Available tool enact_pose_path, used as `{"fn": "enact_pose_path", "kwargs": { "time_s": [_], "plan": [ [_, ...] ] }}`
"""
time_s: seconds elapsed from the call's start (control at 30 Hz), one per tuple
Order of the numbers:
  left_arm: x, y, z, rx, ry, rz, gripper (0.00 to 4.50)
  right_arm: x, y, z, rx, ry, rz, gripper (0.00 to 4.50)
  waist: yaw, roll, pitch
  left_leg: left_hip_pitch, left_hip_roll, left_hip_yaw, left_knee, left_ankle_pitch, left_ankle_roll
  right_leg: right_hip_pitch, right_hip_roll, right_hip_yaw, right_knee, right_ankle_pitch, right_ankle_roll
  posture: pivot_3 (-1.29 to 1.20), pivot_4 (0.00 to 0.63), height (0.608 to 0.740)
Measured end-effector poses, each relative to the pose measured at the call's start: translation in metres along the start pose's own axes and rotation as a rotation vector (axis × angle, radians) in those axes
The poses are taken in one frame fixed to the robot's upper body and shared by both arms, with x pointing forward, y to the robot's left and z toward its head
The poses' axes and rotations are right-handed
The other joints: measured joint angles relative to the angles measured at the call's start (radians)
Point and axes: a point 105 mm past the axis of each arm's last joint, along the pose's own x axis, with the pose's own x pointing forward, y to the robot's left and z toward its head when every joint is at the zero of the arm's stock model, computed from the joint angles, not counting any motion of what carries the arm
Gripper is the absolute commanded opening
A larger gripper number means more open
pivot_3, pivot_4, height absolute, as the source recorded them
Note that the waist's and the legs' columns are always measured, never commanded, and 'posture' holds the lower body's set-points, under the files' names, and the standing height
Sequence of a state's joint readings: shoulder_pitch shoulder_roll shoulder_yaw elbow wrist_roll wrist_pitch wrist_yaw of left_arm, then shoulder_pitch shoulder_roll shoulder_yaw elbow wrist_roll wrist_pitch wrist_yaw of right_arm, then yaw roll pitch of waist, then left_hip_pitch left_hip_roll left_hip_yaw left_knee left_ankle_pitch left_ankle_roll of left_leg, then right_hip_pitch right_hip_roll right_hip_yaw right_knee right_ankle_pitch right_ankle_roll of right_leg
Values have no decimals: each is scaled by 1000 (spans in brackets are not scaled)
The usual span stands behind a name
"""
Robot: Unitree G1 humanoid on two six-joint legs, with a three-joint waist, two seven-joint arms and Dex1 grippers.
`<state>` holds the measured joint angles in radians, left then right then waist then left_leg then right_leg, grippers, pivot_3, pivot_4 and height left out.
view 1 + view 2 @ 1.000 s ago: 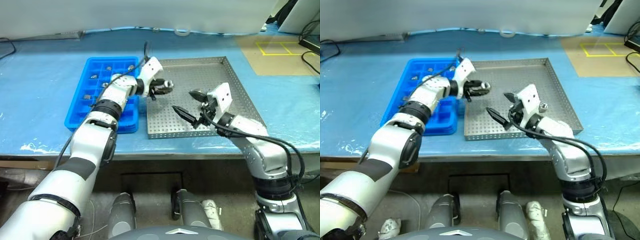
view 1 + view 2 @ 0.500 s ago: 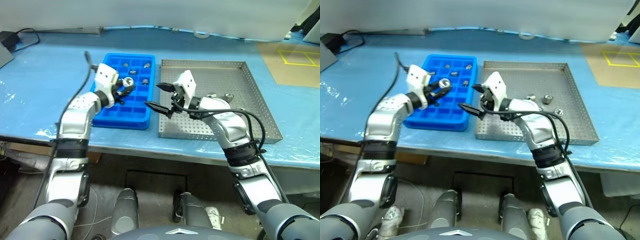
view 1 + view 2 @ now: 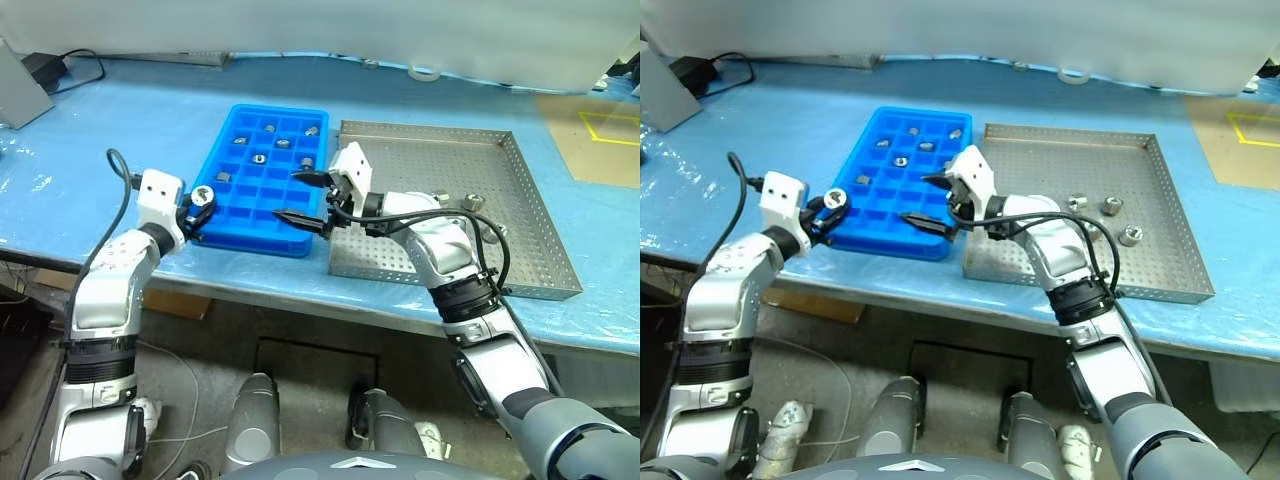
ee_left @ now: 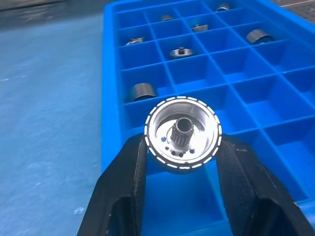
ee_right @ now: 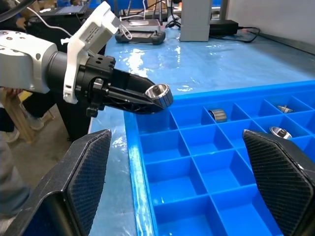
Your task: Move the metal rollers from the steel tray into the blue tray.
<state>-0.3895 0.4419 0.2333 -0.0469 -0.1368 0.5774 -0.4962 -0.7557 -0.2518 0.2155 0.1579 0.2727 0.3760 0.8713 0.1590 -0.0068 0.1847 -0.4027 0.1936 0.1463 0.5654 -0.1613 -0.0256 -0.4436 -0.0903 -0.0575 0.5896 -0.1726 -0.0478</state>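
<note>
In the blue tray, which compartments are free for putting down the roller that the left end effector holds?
The blue tray's near rows, beside the left end effector holding the roller, are empty. The far rows hold a few scattered rollers. The right end effector hangs open over the near right corner.

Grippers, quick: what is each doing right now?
Left gripper: shut on a metal roller.
Right gripper: open, holding nothing.
</note>
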Motion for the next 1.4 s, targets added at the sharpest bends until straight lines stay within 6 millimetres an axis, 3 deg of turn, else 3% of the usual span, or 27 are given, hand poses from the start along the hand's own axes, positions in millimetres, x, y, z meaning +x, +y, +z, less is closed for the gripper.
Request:
{"fn": "enact_pose_path", "kwargs": {
  "time_s": [0.3, 0.47, 0.67, 0.8, 0.87, 1.0, 1.13, 1.27, 1.4],
  "plan": [
    [3, 8, -12, -11, 31, 46, 1676, -5, -3, -6, -15, 38, -13, 4500, -4, 0, 0, 1, 0, 0, 0, 1, -1, 0, 1, 0, 0, 0, 0, 304, 150, 740],
    [1, 10, -13, -10, 36, 32, 3324, -7, -5, -8, -25, 52, -21, 4500, -5, 0, 0, 1, 0, 0, 0, 1, -1, 0, 1, 0, 1, 0, 0, 298, 150, 740],
    [5, 3, -10, -16, 39, -30, 3324, -7, -5, -8, -26, 53, -23, 4500, -5, 0, 0, 2, 0, 0, 0, 1, -1, 0, 1, 0, 2, 0, 0, 265, 150, 740],
    [13, -19, 3, -49, 10, -157, 3324, -14, -12, -9, -40, 64, -50, 4500, -2, 0, 0, 1, 0, 0, 1, 1, -1, 0, 0, 0, 2, 0, 0, 228, 150, 740],
    [20, -39, 17, -57, -30, -245, 3324, -26, -28, -12, -30, 70, -124, 4500, 2, 0, 0, 1, -1, 0, 2, 1, -1, 2, -1, 0, 2, 0, 0, 207, 150, 740],
    [40, -97, 51, -7, -125, -426, 3324, -68, -94, -17, -24, 101, -466, 4500, -2, 0, 0, 0, -3, 1, 6, 2, -2, 2, -2, 1, 5, 0, 0, 153, 150, 740],
    [48, -139, 74, -26, -193, -553, 3324, -104, -131, -22, -14, 105, -716, 4500, -20, 0, 0, 1, -3, 2, 6, 3, -4, 2, 1, 1, 6, 0, 0, 109, 150, 740],
    [46, -174, 89, -80, -240, -689, 3324, -129, -138, -49, 45, 168, -821, 4500, -40, 0, 0, -1, -3, 3, 5, 4, -2, -1, 2, 1, 6, 0, 0, 82, 150, 740],
    [45, -181, 88, -94, -236, -736, 3324, -154, -133, -58, 47, 210, -827, 4500, -53, 0, 0, 0, -3, 3, 6, 3, 4, -1, 2, 1, 6, 0, 0, 61, 150, 740]
  ]
}}
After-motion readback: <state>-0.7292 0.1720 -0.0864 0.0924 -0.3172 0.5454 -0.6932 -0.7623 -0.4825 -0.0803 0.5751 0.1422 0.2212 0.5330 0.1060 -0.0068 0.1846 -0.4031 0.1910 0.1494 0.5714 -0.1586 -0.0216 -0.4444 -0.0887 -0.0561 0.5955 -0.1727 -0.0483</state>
